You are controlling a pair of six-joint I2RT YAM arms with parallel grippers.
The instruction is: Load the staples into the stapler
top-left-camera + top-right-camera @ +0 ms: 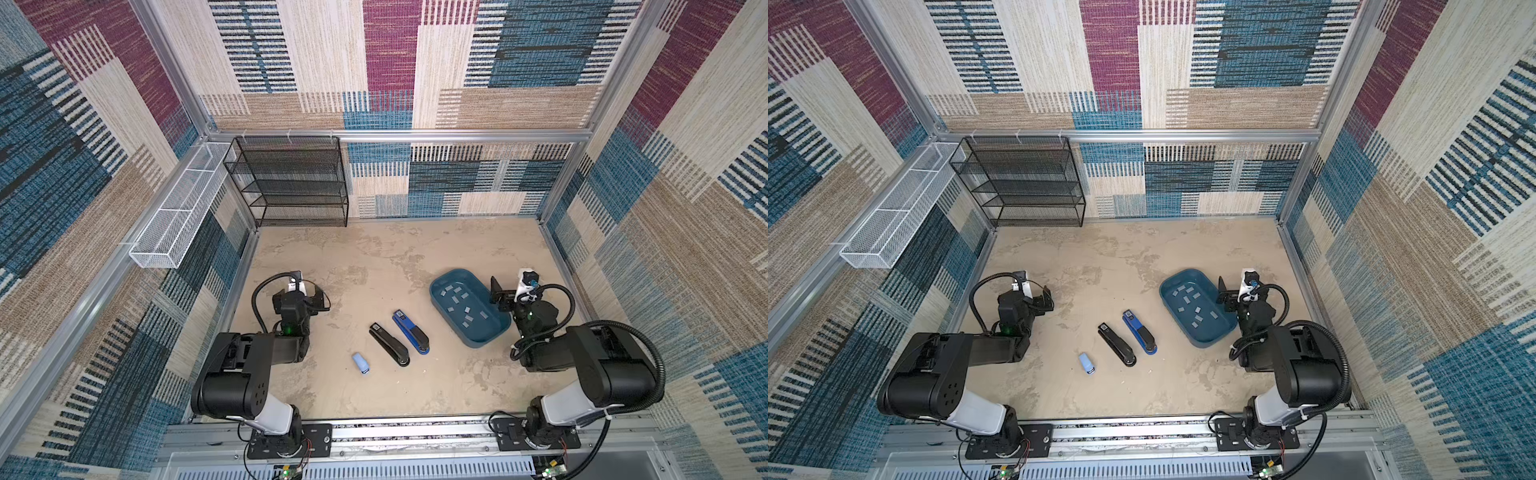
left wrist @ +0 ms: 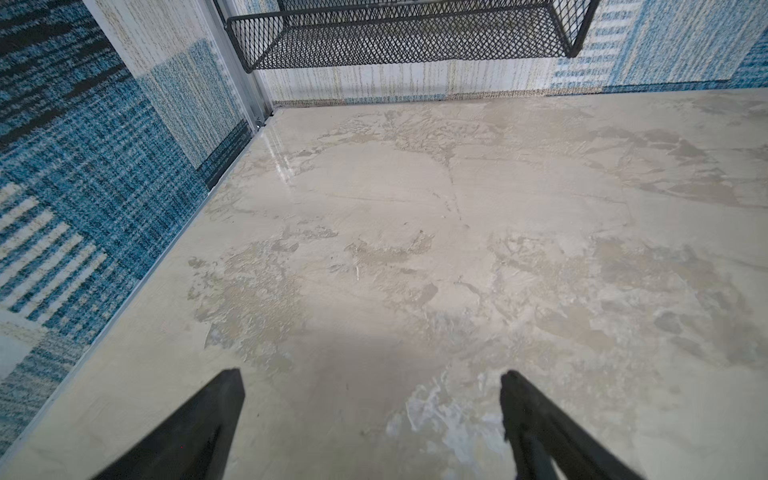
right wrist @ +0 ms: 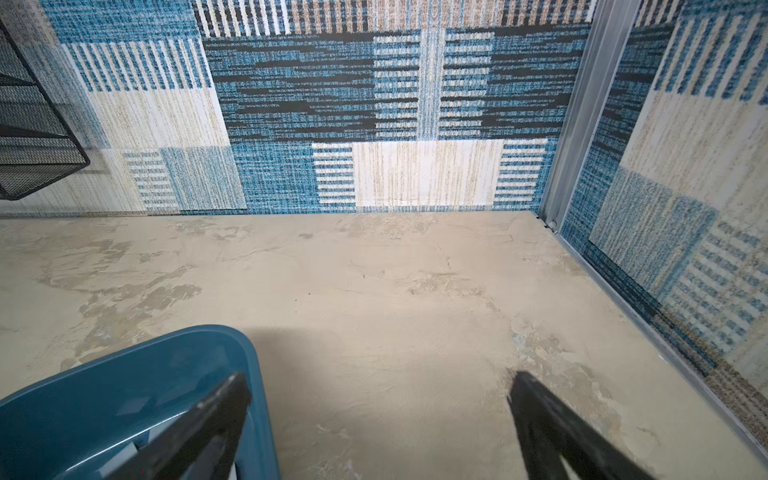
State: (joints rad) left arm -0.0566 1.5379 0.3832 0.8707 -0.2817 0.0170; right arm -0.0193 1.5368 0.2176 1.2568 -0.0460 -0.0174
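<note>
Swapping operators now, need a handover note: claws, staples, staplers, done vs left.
Left claw: open, empty, over bare table on the left.
Right claw: open, empty, at the right edge of the blue tray.
Staples: loose strips, all in the tray.
Black stapler and blue stapler: side by side mid-table, both look closed. A small light-blue item lies left of them.
Done: nothing visible.
Left: open a stapler, pick a strip, load it, close.

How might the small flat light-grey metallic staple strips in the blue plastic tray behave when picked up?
The small flat light-grey staple strips lie flat, so probably hard to pinch. On the smooth-looking blue plastic tray they may slide when pushed. Being tiny, likely light.
</note>
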